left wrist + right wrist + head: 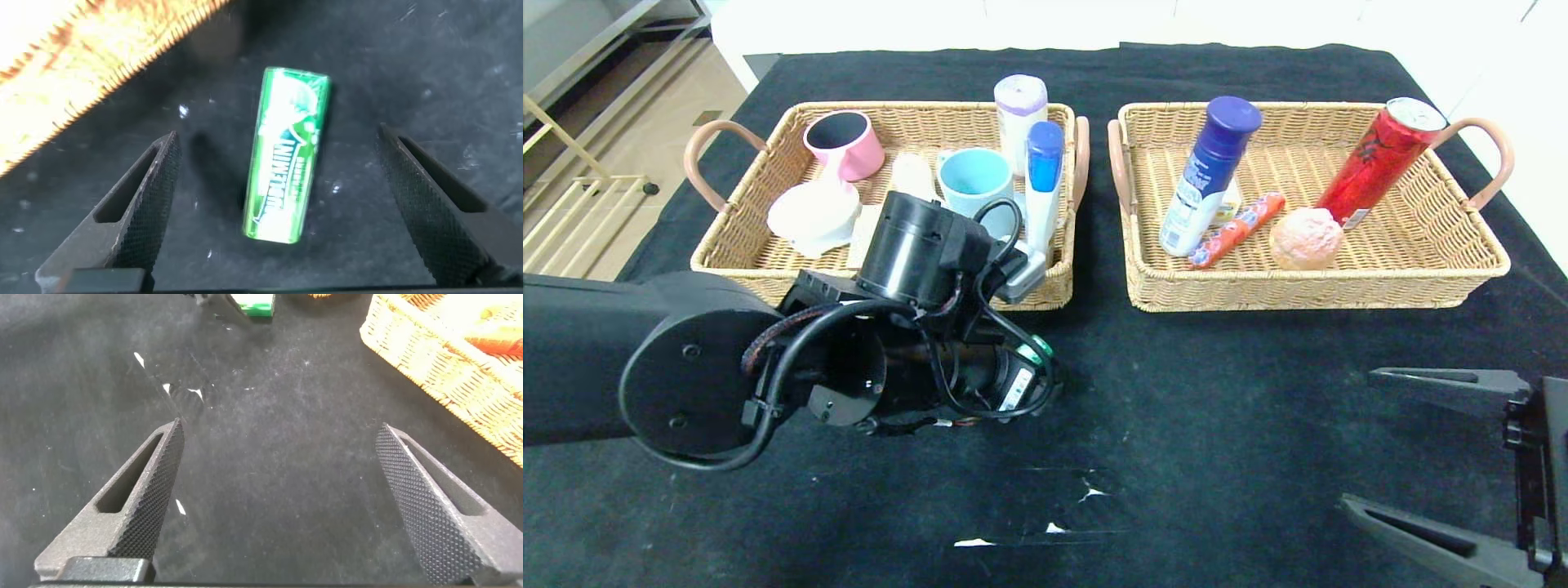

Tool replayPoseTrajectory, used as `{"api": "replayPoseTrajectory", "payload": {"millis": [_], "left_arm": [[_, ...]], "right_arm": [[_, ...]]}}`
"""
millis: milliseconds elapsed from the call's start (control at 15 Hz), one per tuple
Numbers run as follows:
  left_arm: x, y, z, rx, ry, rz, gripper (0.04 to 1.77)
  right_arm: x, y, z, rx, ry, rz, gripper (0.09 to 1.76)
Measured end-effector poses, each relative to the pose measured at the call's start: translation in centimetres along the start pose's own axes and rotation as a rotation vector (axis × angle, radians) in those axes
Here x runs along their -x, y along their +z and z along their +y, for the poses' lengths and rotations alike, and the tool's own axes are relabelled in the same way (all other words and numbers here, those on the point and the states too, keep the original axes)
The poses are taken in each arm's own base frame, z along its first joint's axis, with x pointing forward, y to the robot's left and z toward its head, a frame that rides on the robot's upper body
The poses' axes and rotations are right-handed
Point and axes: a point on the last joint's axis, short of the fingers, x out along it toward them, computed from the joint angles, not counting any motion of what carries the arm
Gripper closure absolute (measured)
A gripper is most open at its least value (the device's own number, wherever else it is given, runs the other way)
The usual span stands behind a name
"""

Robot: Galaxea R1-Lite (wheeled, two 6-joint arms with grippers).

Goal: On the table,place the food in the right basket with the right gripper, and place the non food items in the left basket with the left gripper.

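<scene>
The right gripper [1437, 457] is parked raised near the table edge, fingers spread and empty. The left gripper [278, 196] is held over the green pack [288, 155], fingers wide apart, one on each long side, not touching. The pack is small, shiny and boxy, flat on black cloth [1217, 392]. Behind it stands the left basket [727, 253], woven; the right basket [1462, 269] is farther away.

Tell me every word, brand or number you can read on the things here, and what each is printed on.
Green packet lying on the black cloth between the open left end effector's fingers: white lettering, reads "DOUBLEMINT".
Blue-capped white bottle in the right basket: label print too small to read.
Red can: dark markings, not legible.
Orange-red wrapped stick: pattern only, unreadable.
Nothing else can be quoted with confidence.
</scene>
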Motion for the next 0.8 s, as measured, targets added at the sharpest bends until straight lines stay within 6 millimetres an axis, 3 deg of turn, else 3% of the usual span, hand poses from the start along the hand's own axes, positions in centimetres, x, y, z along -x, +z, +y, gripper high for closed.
{"api": "replayPoseTrajectory", "payload": {"millis": [400, 533, 800], "left_arm": [[-0.81, -0.02, 0.03, 0.009, 0.007, -0.009, 0.15], [-0.93, -0.08, 0.0, 0.009, 0.006, -0.005, 0.52], [-1.12, -0.15, -0.07, 0.01, 0.006, 0.0, 0.99]], "right_arm": [[0.0, 0.0, 0.0, 0.0, 0.0, 0.0, 0.14], [0.0, 0.0, 0.0, 0.0, 0.0, 0.0, 0.14], [0.0, -0.03, 0.02, 0.001, 0.001, 0.0, 0.14]]}}
